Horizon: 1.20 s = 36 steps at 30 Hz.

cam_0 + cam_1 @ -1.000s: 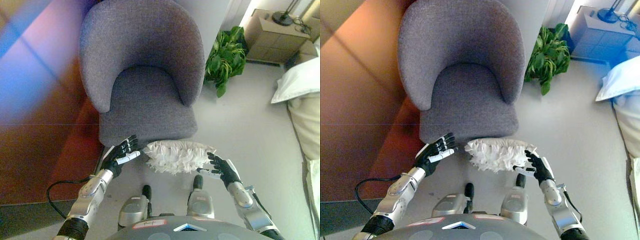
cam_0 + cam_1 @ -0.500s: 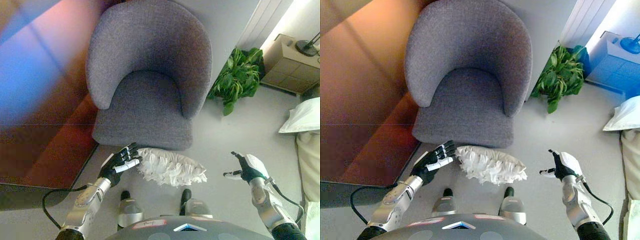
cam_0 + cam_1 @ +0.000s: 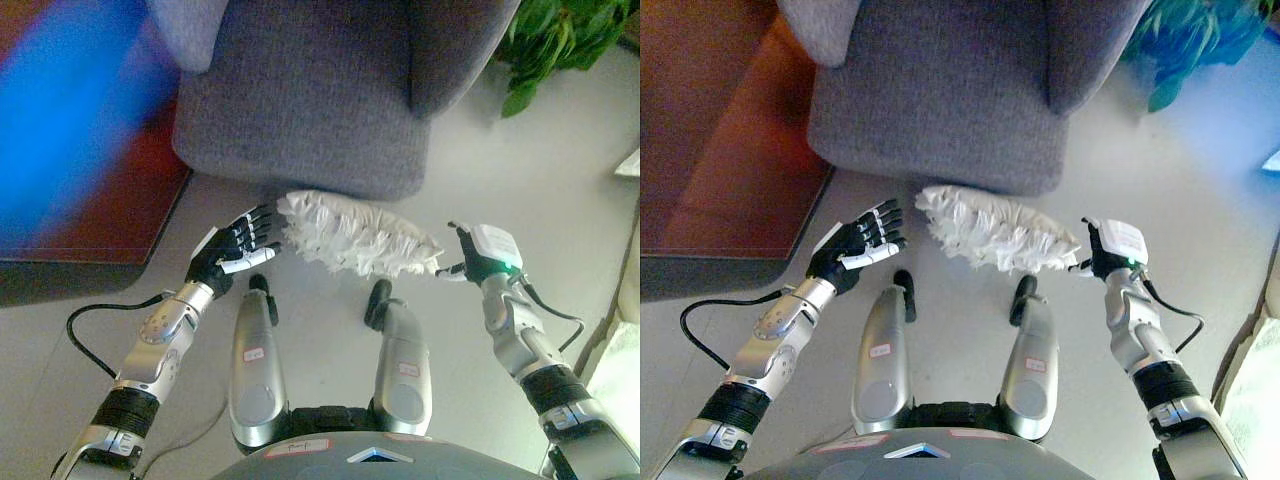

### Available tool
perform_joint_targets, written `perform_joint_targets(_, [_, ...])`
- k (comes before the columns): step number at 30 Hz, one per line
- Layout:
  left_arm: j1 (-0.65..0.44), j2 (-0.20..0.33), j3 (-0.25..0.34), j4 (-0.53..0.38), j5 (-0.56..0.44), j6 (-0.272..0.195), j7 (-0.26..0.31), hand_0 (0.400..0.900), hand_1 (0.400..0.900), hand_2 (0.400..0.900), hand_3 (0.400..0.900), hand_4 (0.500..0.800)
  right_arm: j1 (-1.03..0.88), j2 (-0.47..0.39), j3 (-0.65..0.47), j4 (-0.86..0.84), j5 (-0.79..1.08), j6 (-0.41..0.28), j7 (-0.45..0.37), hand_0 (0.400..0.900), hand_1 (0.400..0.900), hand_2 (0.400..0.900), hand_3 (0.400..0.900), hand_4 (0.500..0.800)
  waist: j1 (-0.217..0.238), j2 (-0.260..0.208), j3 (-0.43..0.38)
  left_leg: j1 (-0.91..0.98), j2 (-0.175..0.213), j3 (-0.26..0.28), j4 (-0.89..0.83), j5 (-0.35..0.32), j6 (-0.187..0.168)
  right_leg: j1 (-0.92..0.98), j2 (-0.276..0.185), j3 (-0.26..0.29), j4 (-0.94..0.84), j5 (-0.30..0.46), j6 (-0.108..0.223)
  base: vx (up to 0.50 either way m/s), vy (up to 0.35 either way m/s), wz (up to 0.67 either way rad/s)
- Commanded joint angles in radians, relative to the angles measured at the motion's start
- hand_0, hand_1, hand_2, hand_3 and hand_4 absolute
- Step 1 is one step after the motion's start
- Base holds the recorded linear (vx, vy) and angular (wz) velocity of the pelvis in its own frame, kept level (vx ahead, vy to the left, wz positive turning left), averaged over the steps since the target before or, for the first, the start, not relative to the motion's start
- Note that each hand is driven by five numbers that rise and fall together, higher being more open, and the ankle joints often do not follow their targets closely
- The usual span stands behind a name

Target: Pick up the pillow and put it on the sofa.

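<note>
A white ruffled pillow (image 3: pixel 355 238) lies on the floor just in front of the grey armchair (image 3: pixel 300 110), whose seat fills the top of both views. My left hand (image 3: pixel 235 250) is low beside the pillow's left end, fingers straight and spread, tips close to the ruffles. My right hand (image 3: pixel 480 252) is at the pillow's right end, fingers open and pointing at it, touching or nearly touching the edge. Neither hand holds the pillow.
A green potted plant (image 3: pixel 560 35) stands at the top right beside the armchair. A dark red-brown surface (image 3: pixel 720 150) lies to the left of the chair. Pale bedding (image 3: pixel 622 365) shows at the right edge.
The camera has tilted down and closer to the floor. My right hand has come in from the right to the pillow's right end. My left hand stays by the left end.
</note>
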Motion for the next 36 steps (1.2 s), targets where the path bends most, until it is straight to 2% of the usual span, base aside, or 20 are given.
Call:
perform_joint_targets(1, [0.008, 0.004, -0.023, -0.13, -0.041, -0.135, 0.008, 0.9, 0.9, 0.9, 0.9, 0.8, -0.009, -0.09, -0.005, -0.047, 0.033, 0.025, -0.078, 0.9, 0.9, 0.9, 0.9, 0.8, -0.018, 0.027, -0.058, -0.014, 0.016, -0.02, 0.044, -0.06, 0.041, -0.092, -0.024, 0.069, -0.009, 0.089, 0.005, -0.17, 0.077, 0.01])
perform_joint_targets(6, [-0.034, -0.015, -0.034, -0.153, -0.058, -0.171, 0.026, 0.9, 0.9, 0.9, 0.9, 0.8, -0.083, -0.1, -0.017, -0.068, 0.059, 0.05, -0.144, 0.9, 0.9, 0.9, 0.9, 0.8, -0.018, 0.054, -0.026, -0.163, 0.01, -0.026, 0.148, -0.071, 0.04, -0.228, -0.016, 0.089, 0.091, 0.067, -0.014, -0.14, 0.085, -0.03])
perform_joint_targets(7, [-0.04, -0.018, -0.034, -0.16, -0.059, -0.173, 0.034, 0.9, 0.9, 0.9, 0.9, 0.8, -0.097, -0.102, -0.018, -0.074, 0.062, 0.054, -0.143, 0.9, 0.9, 0.9, 0.9, 0.8, -0.017, 0.057, -0.022, -0.191, 0.01, -0.031, 0.176, -0.078, 0.04, -0.251, -0.014, 0.093, 0.115, 0.059, -0.018, -0.02, 0.08, -0.08])
perform_joint_targets(8, [-0.045, -0.018, -0.034, -0.165, -0.068, -0.178, 0.038, 0.9, 0.9, 0.9, 0.9, 0.8, -0.11, -0.104, -0.016, -0.08, 0.06, 0.062, -0.137, 0.9, 0.9, 0.9, 0.9, 0.8, -0.014, 0.065, -0.017, -0.206, 0.017, -0.036, 0.211, -0.112, 0.035, -0.269, -0.013, 0.095, 0.158, 0.023, -0.014, 0.01, 0.073, -0.05])
perform_joint_targets(13, [-0.062, -0.019, -0.03, -0.212, -0.08, -0.191, 0.052, 0.9, 0.9, 0.9, 0.9, 0.8, -0.168, -0.124, -0.021, -0.128, 0.049, 0.108, -0.145, 0.9, 0.9, 0.9, 0.9, 0.8, -0.015, 0.086, 0.005, -0.344, 0.012, -0.053, 0.331, -0.126, 0.045, -0.398, -0.013, 0.113, 0.268, 0.002, -0.032, -0.05, 0.065, 0.02])
perform_joint_targets(16, [-0.077, -0.02, -0.033, -0.24, -0.087, -0.205, 0.066, 0.9, 0.9, 0.9, 0.9, 0.8, -0.214, -0.122, -0.026, -0.152, 0.039, 0.147, -0.226, 0.9, 0.9, 0.9, 0.9, 0.8, -0.013, 0.095, 0.018, -0.424, 0.004, -0.063, 0.395, -0.136, 0.053, -0.477, -0.009, 0.124, 0.33, -0.009, -0.041, -0.08, 0.05, 0.02])
perform_joint_targets(17, [-0.085, -0.026, -0.037, -0.25, -0.086, -0.214, 0.076, 0.9, 0.9, 0.9, 0.9, 0.8, -0.239, -0.115, -0.034, -0.162, 0.03, 0.155, -0.313, 0.9, 0.9, 0.9, 0.9, 0.8, -0.011, 0.099, 0.026, -0.457, -0.001, -0.067, 0.427, -0.142, 0.059, -0.508, -0.006, 0.127, 0.359, -0.015, -0.045, -0.07, 0.049, 0.04])
perform_joint_targets(19, [-0.096, -0.035, -0.045, -0.266, -0.091, -0.221, 0.085, 0.9, 0.9, 0.9, 0.9, 0.8, -0.278, -0.106, -0.048, -0.177, 0.035, 0.155, -0.42, 0.9, 0.9, 0.9, 0.9, 0.8, -0.009, 0.108, 0.035, -0.51, -0.005, -0.073, 0.476, -0.154, 0.065, -0.559, -0.003, 0.135, 0.408, -0.03, -0.049, -0.07, 0.067, 0.03])
perform_joint_targets(22, [-0.109, -0.043, -0.055, -0.271, -0.094, -0.237, 0.082, 0.9, 0.9, 0.9, 0.9, 0.8, -0.327, -0.086, -0.051, -0.168, 0.038, 0.156, -0.448, 0.9, 0.9, 0.9, 0.9, 0.8, -0.002, 0.122, 0.039, -0.564, -0.009, -0.079, 0.514, -0.162, 0.07, -0.612, -0.005, 0.146, 0.449, -0.045, -0.053, -0.04, 0.057, 0.05])
perform_joint_targets(24, [-0.117, -0.042, -0.054, -0.271, -0.117, -0.237, 0.073, 0.9, 0.9, 0.9, 0.9, 0.8, -0.364, -0.095, -0.038, -0.125, 0.07, 0.158, -0.423, 0.9, 0.9, 0.9, 0.9, 0.8, 0.005, 0.131, 0.039, -0.604, -0.011, -0.082, 0.547, -0.169, 0.07, -0.649, -0.012, 0.156, 0.475, -0.056, -0.055, -0.03, 0.05, 0.09])
perform_joint_targets(26, [-0.125, -0.04, -0.054, -0.263, -0.136, -0.24, 0.057, 0.9, 0.9, 0.9, 0.9, 0.8, -0.405, -0.113, -0.01, -0.046, 0.096, 0.173, -0.359, 0.9, 0.9, 0.9, 0.9, 0.8, 0.015, 0.14, 0.04, -0.632, -0.017, -0.084, 0.567, -0.172, 0.072, -0.681, -0.018, 0.164, 0.493, -0.06, -0.057, -0.02, 0.052, 0.11])
perform_joint_targets(30, [-0.136, -0.032, -0.06, -0.26, -0.162, -0.234, 0.023, 0.9, 0.9, 0.9, 0.9, 0.8, -0.477, -0.141, 0.037, 0.073, 0.178, 0.148, -0.277, 0.9, 0.9, 0.9, 0.9, 0.8, 0.035, 0.147, 0.04, -0.669, -0.024, -0.09, 0.577, -0.164, 0.071, -0.715, -0.03, 0.163, 0.509, -0.063, -0.063, -0.01, 0.026, 0.12])
perform_joint_targets(32, [-0.142, -0.033, -0.062, -0.269, -0.164, -0.222, 0.022, 0.9, 0.9, 0.9, 0.9, 0.8, -0.498, -0.15, 0.05, 0.091, 0.18, 0.152, -0.217, 0.9, 0.9, 0.9, 0.9, 0.8, 0.042, 0.144, 0.04, -0.675, -0.029, -0.092, 0.573, -0.157, 0.07, -0.719, -0.034, 0.157, 0.508, -0.061, -0.064, 0.01, -0.003, 0.1])
perform_joint_targets(36, [-0.131, -0.025, -0.053, -0.286, -0.163, -0.191, 0.008, 0.9, 0.9, 0.9, 0.9, 0.8, -0.497, -0.165, 0.056, 0.083, 0.203, 0.17, -0.039, 0.9, 0.9, 0.9, 0.9, 0.8, 0.058, 0.127, 0.04, -0.679, -0.033, -0.1, 0.563, -0.143, 0.067, -0.719, -0.043, 0.142, 0.51, -0.058, -0.067, 0.03, -0.028, 0.1])
